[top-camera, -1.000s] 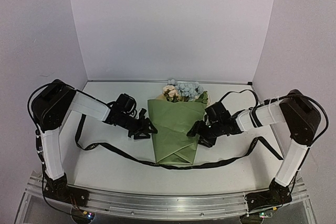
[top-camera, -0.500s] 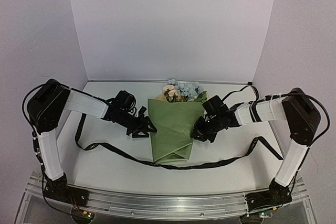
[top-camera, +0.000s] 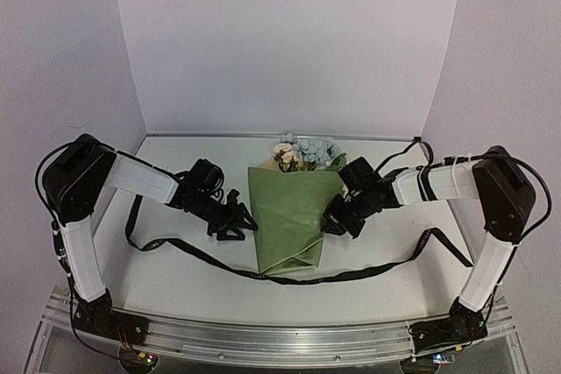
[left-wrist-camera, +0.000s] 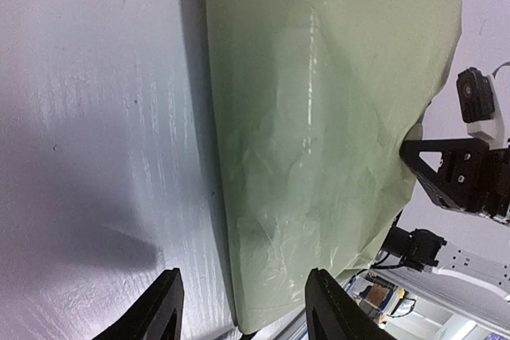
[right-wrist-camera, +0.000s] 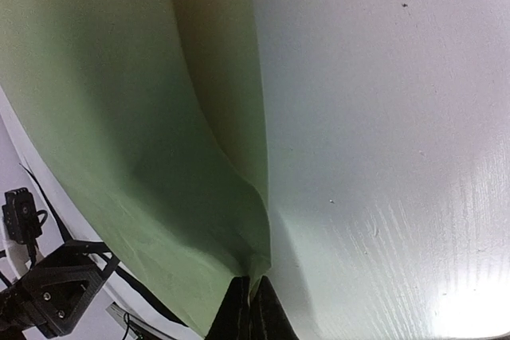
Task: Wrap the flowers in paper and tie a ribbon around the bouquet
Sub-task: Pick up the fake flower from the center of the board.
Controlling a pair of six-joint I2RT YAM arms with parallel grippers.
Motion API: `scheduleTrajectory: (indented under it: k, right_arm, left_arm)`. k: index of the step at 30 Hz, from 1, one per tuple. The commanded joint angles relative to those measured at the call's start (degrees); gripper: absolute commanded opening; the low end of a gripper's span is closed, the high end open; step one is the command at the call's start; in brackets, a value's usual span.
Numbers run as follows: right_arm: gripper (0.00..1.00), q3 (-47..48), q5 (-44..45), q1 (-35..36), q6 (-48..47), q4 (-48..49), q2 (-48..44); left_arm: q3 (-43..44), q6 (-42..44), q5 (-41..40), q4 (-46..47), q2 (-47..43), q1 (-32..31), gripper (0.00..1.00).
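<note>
White table (top-camera: 175, 291), pale walls behind: left gripper (top-camera: 238, 223) sits at the left edge of the paper (top-camera: 289, 212) cone, jaws about half apart and gripping nothing, with that edge lying between its fingers in the wrist view, probably to steady that side. Paper is folded over the stems mid-table with the flowers (top-camera: 307, 152) poking out the far end, and the ribbon (top-camera: 202, 257) lies slack across the table past the cone's near tip, presumably laid ready for tying. Right gripper (top-camera: 333, 216) is pinched fully closed on the paper's right edge, apparently to draw that flap over; ribbon not yet tied.
</note>
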Motion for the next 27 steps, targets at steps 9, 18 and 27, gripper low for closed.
scheduleTrajectory:
  k: [9, 18, 27]
  right_arm:
    - [0.00, 2.6, -1.0, -0.7, 0.7, -1.7, 0.9]
    - [0.00, 3.6, -2.3, -1.3, 1.4, -2.6, 0.8]
    - [0.00, 5.2, -2.9, -1.5, 1.1, -5.6, 0.3]
  left_arm:
    - [7.0, -2.7, -8.7, -3.5, 5.6, -2.5, 0.28]
    - [11.0, -3.0, -7.5, -7.3, 5.7, -2.9, 0.02]
    - [14.1, -2.8, -4.1, -12.1, 3.8, -2.9, 0.00]
